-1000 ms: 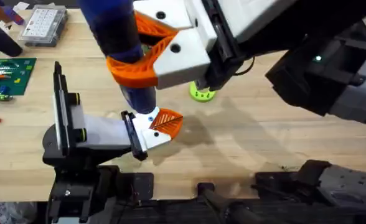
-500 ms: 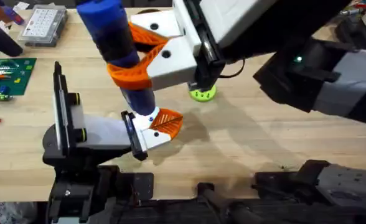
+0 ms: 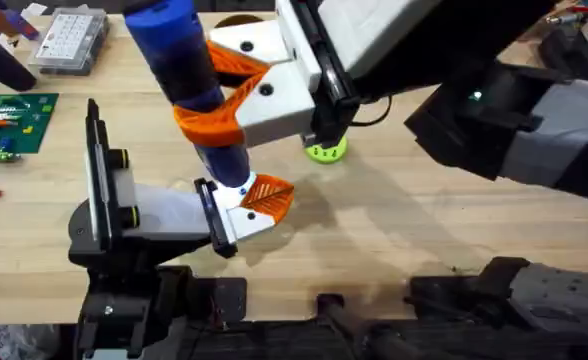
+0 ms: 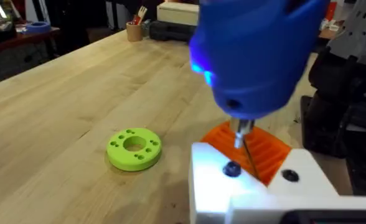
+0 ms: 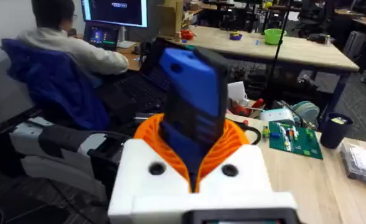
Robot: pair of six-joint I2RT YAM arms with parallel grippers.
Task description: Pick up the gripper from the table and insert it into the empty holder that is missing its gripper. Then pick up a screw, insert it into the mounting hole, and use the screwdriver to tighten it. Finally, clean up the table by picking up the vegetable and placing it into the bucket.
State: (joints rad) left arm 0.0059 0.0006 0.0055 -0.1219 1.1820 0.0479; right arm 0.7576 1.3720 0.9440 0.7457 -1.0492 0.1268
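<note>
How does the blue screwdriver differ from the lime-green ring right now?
The screwdriver is blue, long and pen-shaped; the lime-green ring is flat and round with small holes. The screwdriver stands roughly upright, clamped in the right gripper, its metal tip just above the white mounted part; the ring lies flat on the table, untouched. The screwdriver shows a blue light near its tip end; the ring shows none.

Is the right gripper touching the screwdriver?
Touching. In the right wrist view the right gripper has its orange-padded fingers pressed against both sides of the blue screwdriver; the overhead view shows the same clamp around its body.
</note>
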